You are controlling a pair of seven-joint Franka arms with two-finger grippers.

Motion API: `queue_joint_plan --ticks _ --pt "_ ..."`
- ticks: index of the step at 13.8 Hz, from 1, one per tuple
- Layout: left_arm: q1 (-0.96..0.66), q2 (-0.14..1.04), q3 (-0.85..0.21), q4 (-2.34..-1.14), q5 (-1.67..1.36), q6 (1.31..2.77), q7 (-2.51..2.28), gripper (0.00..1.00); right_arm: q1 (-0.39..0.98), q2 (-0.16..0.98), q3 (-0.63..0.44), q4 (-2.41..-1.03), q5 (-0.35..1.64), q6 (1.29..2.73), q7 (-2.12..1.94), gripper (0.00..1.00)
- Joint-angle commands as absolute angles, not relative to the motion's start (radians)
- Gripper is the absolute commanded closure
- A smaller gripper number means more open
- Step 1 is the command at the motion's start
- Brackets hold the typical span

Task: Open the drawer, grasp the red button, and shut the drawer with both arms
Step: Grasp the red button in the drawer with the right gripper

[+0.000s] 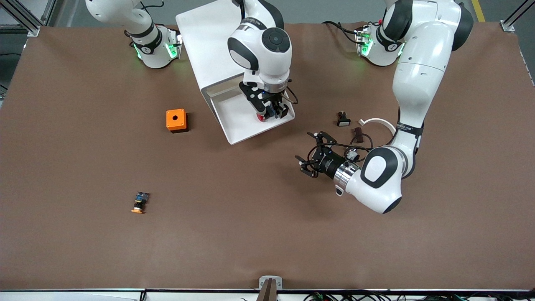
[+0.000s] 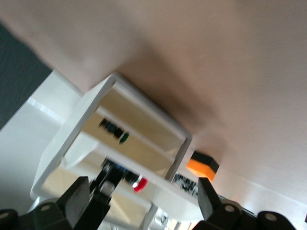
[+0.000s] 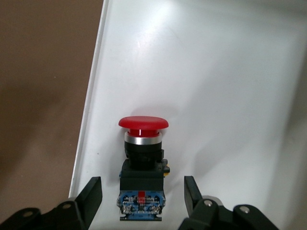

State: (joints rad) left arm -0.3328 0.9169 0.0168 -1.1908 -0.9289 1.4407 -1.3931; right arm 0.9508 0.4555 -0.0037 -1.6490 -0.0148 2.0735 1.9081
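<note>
Drawer stands pulled out of its white cabinet, and the right gripper is lowered into it. Its fingers are spread, one on each side of the button's bluish rear block, not touching it; the button lies on the drawer floor, red cap pointing away from the gripper. The left gripper hovers over the bench, jaws spread wide and empty, facing the drawer's open front.

Bright, even overhead light; left wrist view blurred.
</note>
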Motion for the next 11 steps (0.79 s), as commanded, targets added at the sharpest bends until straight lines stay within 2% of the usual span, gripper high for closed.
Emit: queue_joint_plan --ticks 1,3,4,7,11 --pt "-0.359 0.861 0.041 -1.190 -0.832 1.503 -1.265 0.01 0.966 0.472 -0.012 -1.629 -0.035 2.071 1.925 0.48" --pt "-0.373 0.833 0.043 -1.192 -0.808 1.551 -1.192 0.01 0.966 0.472 -0.012 -1.629 -0.035 2.068 1.893 0.89" --pt "-0.374 0.830 0.043 -1.190 -0.807 1.581 -1.181 0.01 0.965 0.472 -0.012 -1.625 -0.034 2.066 1.873 1.00" --pt "-0.388 0.812 0.041 -1.190 -0.782 1.617 -1.180 0.01 0.940 0.471 -0.014 -1.570 -0.019 2.031 1.827 1.00" --pt "-0.390 0.810 0.041 -1.190 -0.782 1.618 -1.180 0.01 0.827 0.469 -0.012 -1.441 -0.015 1.847 1.547 1.00"
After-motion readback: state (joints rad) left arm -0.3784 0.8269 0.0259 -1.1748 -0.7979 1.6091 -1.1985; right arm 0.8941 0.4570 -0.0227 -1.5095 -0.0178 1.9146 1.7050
